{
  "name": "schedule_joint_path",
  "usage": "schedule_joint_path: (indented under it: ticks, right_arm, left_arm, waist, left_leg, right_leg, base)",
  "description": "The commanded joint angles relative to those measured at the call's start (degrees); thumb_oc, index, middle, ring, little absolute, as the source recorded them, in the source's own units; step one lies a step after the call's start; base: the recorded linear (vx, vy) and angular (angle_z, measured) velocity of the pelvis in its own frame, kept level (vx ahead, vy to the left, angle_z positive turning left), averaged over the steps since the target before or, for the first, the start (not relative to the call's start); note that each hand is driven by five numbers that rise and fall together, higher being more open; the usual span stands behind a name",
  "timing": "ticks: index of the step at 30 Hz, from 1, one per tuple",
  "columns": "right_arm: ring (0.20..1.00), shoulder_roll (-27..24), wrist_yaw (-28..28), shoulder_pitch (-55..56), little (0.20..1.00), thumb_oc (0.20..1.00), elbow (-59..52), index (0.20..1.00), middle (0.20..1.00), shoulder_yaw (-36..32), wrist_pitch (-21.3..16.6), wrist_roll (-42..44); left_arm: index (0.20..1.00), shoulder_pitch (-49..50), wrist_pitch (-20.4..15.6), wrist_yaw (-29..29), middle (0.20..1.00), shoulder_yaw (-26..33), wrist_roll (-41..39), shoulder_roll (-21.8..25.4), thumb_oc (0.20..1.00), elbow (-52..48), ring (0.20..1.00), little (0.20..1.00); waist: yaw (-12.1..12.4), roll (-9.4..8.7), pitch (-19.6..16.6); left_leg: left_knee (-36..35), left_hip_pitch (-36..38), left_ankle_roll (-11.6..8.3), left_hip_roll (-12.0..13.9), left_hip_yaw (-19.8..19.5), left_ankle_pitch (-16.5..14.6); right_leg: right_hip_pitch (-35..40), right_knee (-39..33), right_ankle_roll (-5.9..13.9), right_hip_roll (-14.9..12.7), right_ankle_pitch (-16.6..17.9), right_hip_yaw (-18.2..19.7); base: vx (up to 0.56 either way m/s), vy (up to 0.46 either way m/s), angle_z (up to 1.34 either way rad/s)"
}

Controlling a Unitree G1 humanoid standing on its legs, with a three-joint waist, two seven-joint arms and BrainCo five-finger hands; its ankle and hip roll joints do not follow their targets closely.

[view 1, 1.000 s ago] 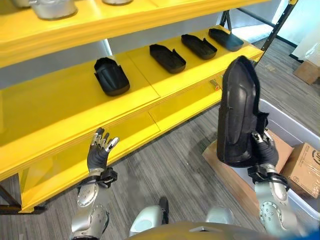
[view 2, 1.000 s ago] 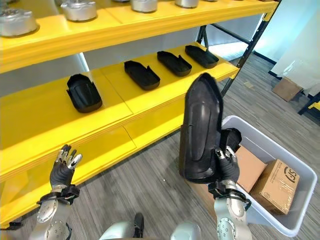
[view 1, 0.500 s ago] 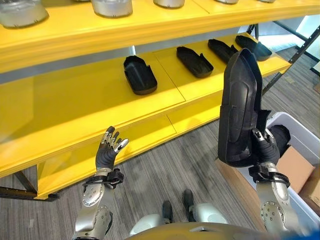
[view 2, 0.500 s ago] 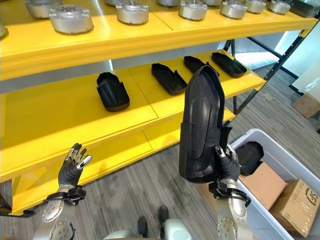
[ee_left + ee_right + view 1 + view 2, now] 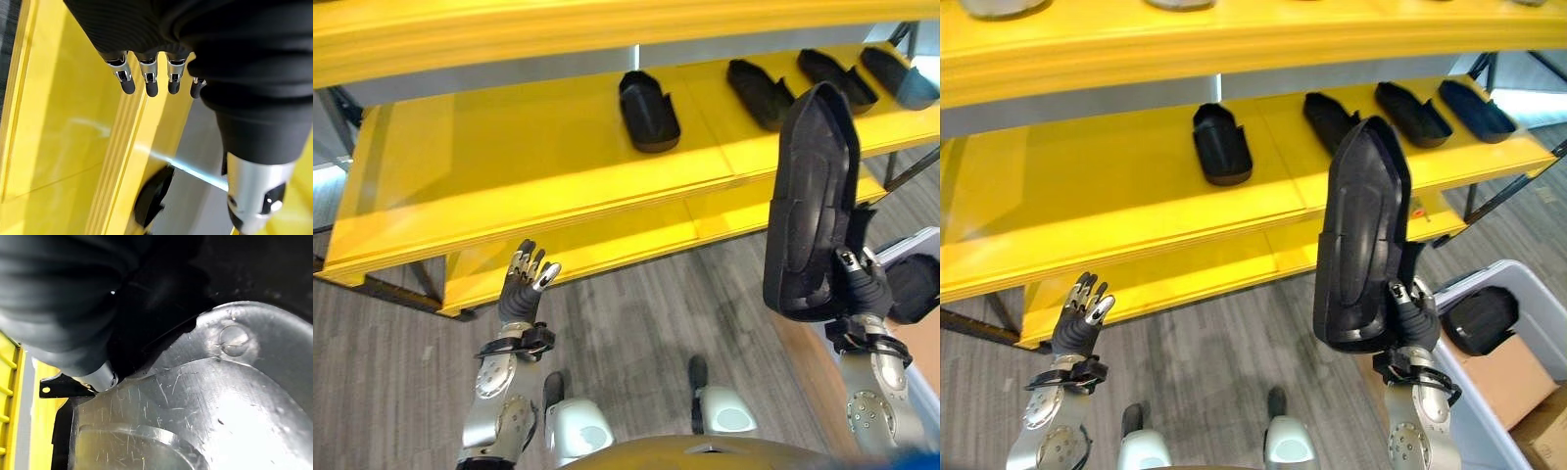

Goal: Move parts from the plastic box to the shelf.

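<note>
Gripping the lower end of a long black moulded part (image 5: 1361, 235), the right hand (image 5: 1412, 321) holds it upright in front of the yellow shelf (image 5: 1116, 201), the part's narrower rounded tip pointing up and its broad face turned toward the camera. The fingers curl round the part's bottom edge; in the right wrist view the scratched, glossy surface of the part (image 5: 195, 406) sits right against the hand's dark cover, though the fingers themselves are hard to make out there.

On the middle level of the shelf lie four similar black parts in a row. The leftmost part (image 5: 1221, 143) is shorter and stands apart from the others; the second part (image 5: 1329, 118) lies just behind the tip of the held one; the third part (image 5: 1412, 113) and the fourth part (image 5: 1477, 110) lie further right, near the shelf's end. The left half of that level is bare yellow.

The left hand (image 5: 524, 286) is raised low on the robot's left, palm forward, fingers straight and spread, holding nothing, in front of the shelf's lower yellow level. In its wrist view the fingertips (image 5: 146, 88) point toward the shelf edge.

At lower right stands the grey plastic box (image 5: 1518, 279), with another black part (image 5: 1477, 320) and a brown cardboard carton (image 5: 1503, 377) inside it. The floor (image 5: 1224, 362) is grey wood-pattern planks.
</note>
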Motion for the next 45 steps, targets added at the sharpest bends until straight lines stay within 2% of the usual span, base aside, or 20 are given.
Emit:
schedule_joint_path:
  ticks: [1,4,6,7,8,11,13,14,16,17,22,24,25,28,33,37,38,39,40,45]
  right_arm:
    - [0.200,0.68,1.45,-1.24,0.200,0.200,-3.62,0.200,0.200,0.84,-4.66,1.87]
    - [0.200,0.78,2.68,-1.63,0.200,0.200,-4.25,0.200,0.200,2.30,-3.57,1.24]
    - [0.200,0.73,3.92,-2.87,0.200,0.200,-3.89,0.200,0.200,4.10,-2.25,1.15]
    - [0.200,0.77,3.93,-2.92,0.200,0.200,-3.84,0.200,0.200,4.13,-2.26,1.15]
    - [0.200,0.12,4.21,-4.39,0.200,0.200,-3.50,0.200,0.200,5.55,-1.75,1.30]
    - [0.200,-0.97,4.46,-6.63,0.200,0.200,-3.07,0.200,0.200,7.30,-1.19,0.81]
    - [0.200,-2.61,4.47,-10.89,0.200,0.200,-1.79,0.200,0.200,10.33,-0.32,2.57]
    - [0.200,-2.61,4.49,-10.97,0.200,0.200,-1.72,0.200,0.200,10.33,-0.35,2.58]
    - [0.200,-5.05,3.98,-15.45,0.200,0.200,-1.19,0.200,0.200,12.51,0.38,3.60]
    - [0.200,-5.06,4.00,-15.54,0.200,0.200,-1.12,0.200,0.200,12.51,0.36,3.61]
    - [0.200,-8.14,1.33,-25.07,0.200,0.200,1.56,0.200,0.200,15.94,0.50,4.76]
    - [0.200,-9.05,-0.03,-28.36,0.200,0.200,2.90,0.200,0.200,17.14,0.37,5.12]
    - [0.200,-10.36,-1.22,-31.88,0.200,0.200,4.49,0.200,0.200,18.13,0.53,5.12]
    - [0.200,-12.17,-3.02,-36.77,0.200,0.200,6.55,0.200,0.200,18.76,0.17,5.16]
    - [0.200,-13.45,-4.36,-41.37,0.200,0.200,9.04,0.200,0.200,20.16,0.47,4.81]
    - [0.200,-17.25,-6.62,-48.38,0.200,0.200,13.30,0.200,0.200,20.66,0.43,4.12]
    - [0.200,-17.94,-7.14,-49.74,0.200,0.200,14.10,0.200,0.200,20.73,0.51,4.12]
    - [0.200,-18.01,-7.14,-49.92,0.200,0.200,14.22,0.200,0.200,20.71,0.46,4.14]
    - [0.200,-19.59,-8.37,-52.83,0.200,0.200,16.27,0.200,0.200,20.45,0.32,3.88]
    - [0.200,-22.53,-11.52,-61.55,0.200,0.200,23.24,0.200,0.200,20.48,-0.07,3.13]
  left_arm:
    - [1.000,3.79,-3.46,-0.38,1.000,1.95,-0.72,3.33,1.000,-5.49,1.000,1.000]
    - [1.000,5.00,-3.49,-1.16,1.000,2.45,-0.17,4.59,1.000,-6.30,1.000,1.000]
    - [1.000,5.60,-3.39,-1.37,1.000,3.51,-0.27,5.80,1.000,-6.88,1.000,1.000]
    - [1.000,5.62,-3.36,-1.36,1.000,3.56,-0.28,5.83,1.000,-6.93,1.000,1.000]
    - [1.000,5.09,-3.33,-1.17,1.000,3.37,-0.48,6.77,1.000,-6.88,1.000,1.000]
    - [1.000,4.31,-3.15,-0.82,1.000,2.76,-0.66,7.62,1.000,-6.80,1.000,1.000]
    - [1.000,2.57,-2.97,-0.65,1.000,1.52,-1.39,8.67,1.000,-6.94,1.000,1.000]
    - [1.000,2.53,-2.97,-0.64,1.000,1.54,-1.39,8.67,1.000,-6.93,1.000,1.000]
    - [1.000,1.34,-2.38,-0.51,1.000,0.10,-2.03,9.94,1.000,-7.30,1.000,1.000]
    - [1.000,1.29,-2.37,-0.50,1.000,0.12,-2.04,9.94,1.000,-7.30,1.000,1.000]
    - [1.000,-0.76,-1.89,0.06,1.000,-2.16,-3.20,12.28,1.000,-8.42,1.000,1.000]
    - [1.000,-1.18,-1.73,0.28,1.000,-2.79,-3.51,13.24,1.000,-9.36,1.000,1.000]
    - [1.000,-1.41,-1.66,0.54,1.000,-3.49,-3.99,14.30,1.000,-10.38,1.000,1.000]
    - [1.000,-2.12,-1.83,1.01,1.000,-4.04,-4.42,15.38,1.000,-11.27,1.000,1.000]
    - [1.000,-2.96,-1.92,1.84,1.000,-5.37,-5.16,16.06,1.000,-12.08,1.000,1.000]
    - [1.000,-3.53,-1.97,2.29,1.000,-6.09,-5.34,17.12,1.000,-12.88,1.000,1.000]
    - [1.000,-3.48,-1.95,2.33,1.000,-6.26,-5.49,17.36,1.000,-12.97,1.000,1.000]
    - [1.000,-3.60,-1.95,2.31,1.000,-6.27,-5.50,17.34,1.000,-13.02,1.000,1.000]
    - [1.000,-3.65,-2.09,2.41,1.000,-6.58,-5.91,17.72,1.000,-13.32,1.000,1.000]
    - [1.000,-3.82,-2.58,2.74,1.000,-7.59,-6.88,18.16,1.000,-13.94,1.000,1.000]
  waist:
    - [0.42,0.89,-4.75]
    - [1.58,0.88,-4.60]
    - [3.20,-0.63,-4.31]
    - [3.16,-0.80,-4.26]
    - [4.22,-1.63,-3.90]
    - [5.36,-2.57,-3.66]
    - [7.36,-3.60,-2.83]
    - [7.26,-3.60,-2.86]
    - [9.13,-4.34,-2.25]
    - [9.02,-4.33,-2.25]
    - [13.02,-4.75,-0.64]
    - [14.22,-4.55,0.24]
    - [15.81,-4.08,1.39]
    - [17.51,-3.64,2.82]
    - [18.92,-2.97,4.76]
    - [20.39,-2.49,6.55]
    - [20.68,-2.53,6.60]
    - [20.63,-2.35,6.78]
    - [21.14,-2.32,7.05]
    - [21.89,-1.73,7.81]
  left_leg:
    - [-8.96,3.47,-0.87,-0.45,2.81,13.12]
    - [-8.18,4.54,0.00,-3.44,2.42,10.88]
    - [-6.01,4.41,0.91,-6.21,3.59,7.89]
    - [-5.75,4.35,1.00,-6.40,3.58,7.72]
    - [-2.76,2.94,1.49,-8.01,3.60,5.95]
    - [0.36,0.70,2.11,-9.75,3.08,4.08]
    - [3.73,-2.89,2.34,-11.05,2.23,3.08]
    - [3.92,-3.10,2.36,-11.09,2.12,3.01]
    - [6.26,-6.34,2.28,-12.00,1.07,2.42]
    - [6.42,-6.50,2.30,-12.05,0.97,2.36]
    - [9.23,-11.40,2.22,-13.65,-1.03,2.20]
    - [10.06,-13.08,2.31,-14.14,-1.85,2.22]
    - [10.95,-14.70,2.26,-14.66,-2.65,2.00]
    - [11.81,-16.42,2.58,-15.28,-3.67,1.82]
    - [13.64,-18.63,2.99,-15.83,-4.55,1.38]
    - [14.94,-20.50,3.45,-16.55,-5.30,0.93]
    - [15.34,-20.27,2.99,-16.40,-5.63,-0.56]
    - [15.17,-20.86,3.46,-16.67,-5.52,0.82]
    - [15.73,-21.02,3.00,-16.82,-5.97,-0.80]
    - [17.20,-23.09,3.30,-17.73,-6.39,-1.39]
  right_leg:
    - [-0.95,8.09,-2.58,1.10,-9.63,0.35]
    - [1.33,6.78,-0.91,-1.65,-8.12,-0.03]
    - [3.72,5.20,1.07,-5.00,-6.37,-0.75]
    - [3.85,5.08,1.17,-5.19,-6.32,-0.76]
    - [4.46,4.27,2.06,-6.95,-5.36,-1.58]
    - [5.08,3.33,2.98,-8.76,-4.38,-2.70]
    - [5.10,3.28,3.69,-10.41,-3.23,-4.67]
    - [5.05,3.29,3.71,-10.44,-3.24,-4.76]
    - [5.57,2.88,3.95,-11.66,-2.25,-7.36]
    - [5.58,2.85,3.97,-11.68,-2.24,-7.47]
    - [5.44,2.82,4.13,-12.82,-1.55,-11.11]
    - [5.09,3.24,4.06,-13.00,-1.44,-12.19]
    - [4.82,3.62,3.88,-13.16,-1.74,-13.38]
    - [4.01,4.63,3.68,-13.31,-2.02,-14.39]
    - [2.55,6.54,3.08,-13.63,-2.78,-14.69]
    - [1.98,7.60,2.66,-13.75,-3.48,-15.68]
    - [2.37,8.00,2.89,-13.64,-4.66,-15.53]
    - [1.88,7.81,2.63,-13.85,-3.55,-15.90]
    - [2.19,8.19,2.70,-13.69,-5.09,-15.96]
    - [0.99,9.23,2.19,-13.98,-5.80,-15.97]
  base:
    - [0.08,0.190,0.02]
    - [0.16,0.275,0.32]
    - [0.17,0.267,0.06]
    - [0.12,0.242,0.02]
    - [0.04,0.117,0.07]
    - [0.05,0.142,0.02]
    - [0.02,0.105,0.10]
    - [0.01,0.059,0.28]
    - [0.02,0.032,0.35]
    - [0.01,0.013,0.36]
    - [0.00,-0.010,0.35]
    - [-0.01,-0.013,0.27]
    - [-0.01,-0.014,0.27]
    - [-0.01,-0.011,0.30]
    - [-0.01,0.003,0.14]
    - [0.03,-0.013,0.06]
    - [0.01,0.000,0.10]
    - [0.08,-0.041,0.17]
    - [0.01,0.002,0.16]
    - [0.02,0.007,0.11]
